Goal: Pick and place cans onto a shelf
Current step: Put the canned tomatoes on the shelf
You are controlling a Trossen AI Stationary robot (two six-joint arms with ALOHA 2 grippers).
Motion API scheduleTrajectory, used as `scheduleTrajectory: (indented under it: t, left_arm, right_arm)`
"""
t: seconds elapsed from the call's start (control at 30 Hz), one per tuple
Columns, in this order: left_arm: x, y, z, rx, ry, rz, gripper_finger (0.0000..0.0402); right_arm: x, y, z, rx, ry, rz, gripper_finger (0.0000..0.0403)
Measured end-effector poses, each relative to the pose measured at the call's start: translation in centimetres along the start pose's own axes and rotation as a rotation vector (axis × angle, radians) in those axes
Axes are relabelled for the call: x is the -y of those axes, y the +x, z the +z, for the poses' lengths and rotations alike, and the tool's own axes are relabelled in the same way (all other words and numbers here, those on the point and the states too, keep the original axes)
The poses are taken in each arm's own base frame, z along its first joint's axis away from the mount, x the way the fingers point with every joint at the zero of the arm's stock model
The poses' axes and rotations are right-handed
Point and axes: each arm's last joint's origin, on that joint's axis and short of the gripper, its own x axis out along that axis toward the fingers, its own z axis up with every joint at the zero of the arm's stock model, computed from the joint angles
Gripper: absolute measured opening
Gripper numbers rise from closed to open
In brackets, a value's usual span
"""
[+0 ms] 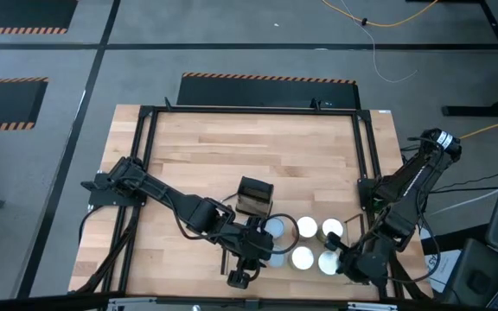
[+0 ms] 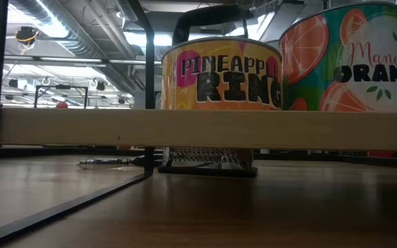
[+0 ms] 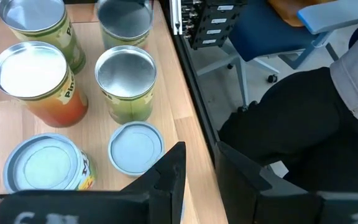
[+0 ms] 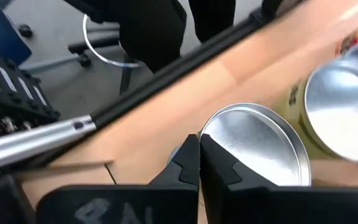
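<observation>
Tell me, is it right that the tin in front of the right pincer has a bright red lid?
Not quite: the tin in front of the right pincer has a plain silver lid, not red. The right wrist view shows it, just beyond the shut fingertips.

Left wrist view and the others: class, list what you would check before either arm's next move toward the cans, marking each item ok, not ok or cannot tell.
1. Left gripper empty, fingers apart: ok.
2. Right gripper open for a grasp: not ok, it is shut.
3. Cans standing upright: ok.
4. Right gripper over a silver-topped can: ok.
5. Free room on the shelf: cannot tell, only its front edge shows.
</observation>
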Motion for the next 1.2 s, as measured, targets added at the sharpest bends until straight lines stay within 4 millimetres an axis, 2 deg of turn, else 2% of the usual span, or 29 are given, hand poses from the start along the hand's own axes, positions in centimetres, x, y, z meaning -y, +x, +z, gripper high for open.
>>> scheduleTrajectory:
  t: [0.4,0.8,1.2]
  left_arm:
    - [0.00,0.00,0.00,0.000,0.000,0.000,0.0080]
    - [0.00,0.00,0.00,0.000,-0.001,0.000,0.0080]
    - [0.00,0.00,0.00,0.000,-0.002,0.000,0.0080]
  right_arm:
    - [0.00,0.61,-0.92,-0.039,0.020,-0.019,0.0002]
    - [-0.02,0.78,-1.02,-0.044,0.025,-0.016,0.0033]
    - [-0.03,0.78,-0.99,-0.040,0.021,-0.009,0.0023]
